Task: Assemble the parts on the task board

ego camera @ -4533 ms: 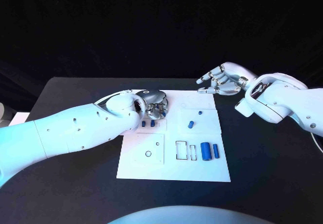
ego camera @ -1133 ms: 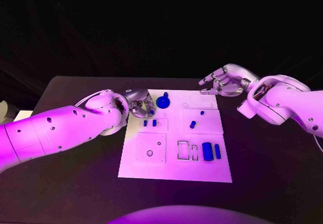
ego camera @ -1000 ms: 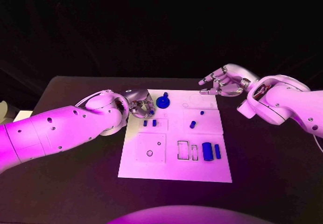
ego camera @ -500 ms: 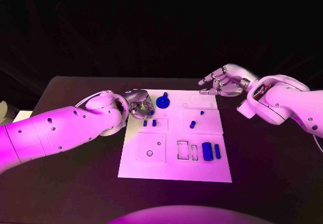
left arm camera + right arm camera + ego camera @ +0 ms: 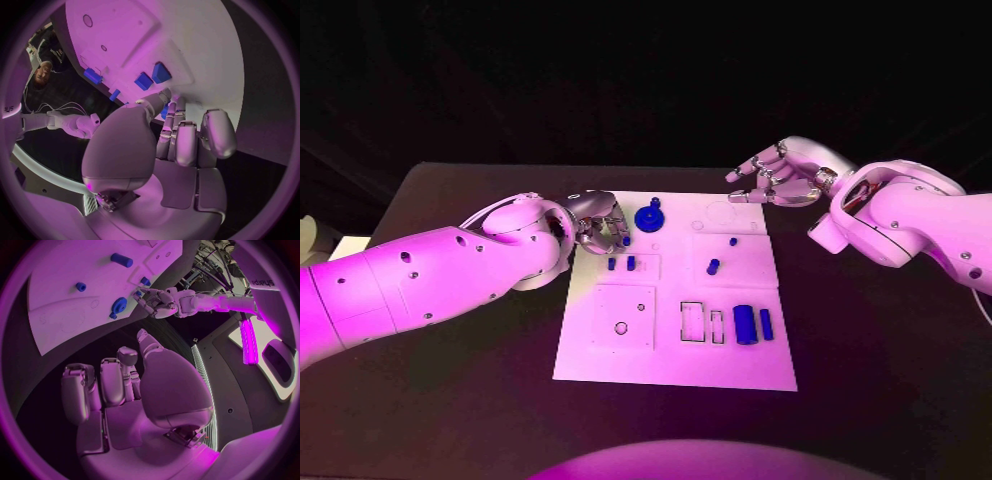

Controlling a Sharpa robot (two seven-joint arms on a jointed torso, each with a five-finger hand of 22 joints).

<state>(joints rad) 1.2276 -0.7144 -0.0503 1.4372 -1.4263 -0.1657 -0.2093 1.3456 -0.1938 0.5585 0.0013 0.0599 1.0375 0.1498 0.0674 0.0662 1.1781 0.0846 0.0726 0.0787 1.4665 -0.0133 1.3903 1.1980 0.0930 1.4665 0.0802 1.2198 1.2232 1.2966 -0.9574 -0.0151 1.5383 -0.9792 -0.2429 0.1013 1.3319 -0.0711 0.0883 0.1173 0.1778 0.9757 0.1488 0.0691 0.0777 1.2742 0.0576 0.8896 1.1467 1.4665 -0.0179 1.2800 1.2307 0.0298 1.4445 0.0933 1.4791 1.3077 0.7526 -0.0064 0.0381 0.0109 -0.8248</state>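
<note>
The left hand (image 5: 600, 228), a silver many-fingered hand on a white arm entering from the left of the head view, sits at the upper left corner of the flat white rectangular task board (image 5: 610, 365) in the middle of the black table (image 5: 459, 400). Its fingers are curled inward, their tips over the board, at a small blue peg; whether they pinch anything I cannot tell, since the arm covers the palm from above and the left wrist view shows only folded fingers (image 5: 187, 142) with a small blue sliver between them. Just right of that hand stands the round blue knob-like part (image 5: 649, 216), its stem pointing toward the frame's top. Below it lie two short blue pegs (image 5: 620, 264) side by side, long axes running up the frame. Further right a small blue stud (image 5: 731, 241) stands alone, and beneath it a tilted blue cylinder (image 5: 713, 267) leans slightly rightward. In the lower right of the board two blue rectangular bars (image 5: 753, 324) lie parallel, long axes vertical in the frame, beside empty outlined slots. At the upper right, the right hand (image 5: 776, 180) hovers over the board's far corner, fingers (image 5: 754, 172) bent but spread apart, gripping nothing; the right wrist view shows its palm bare.
</note>
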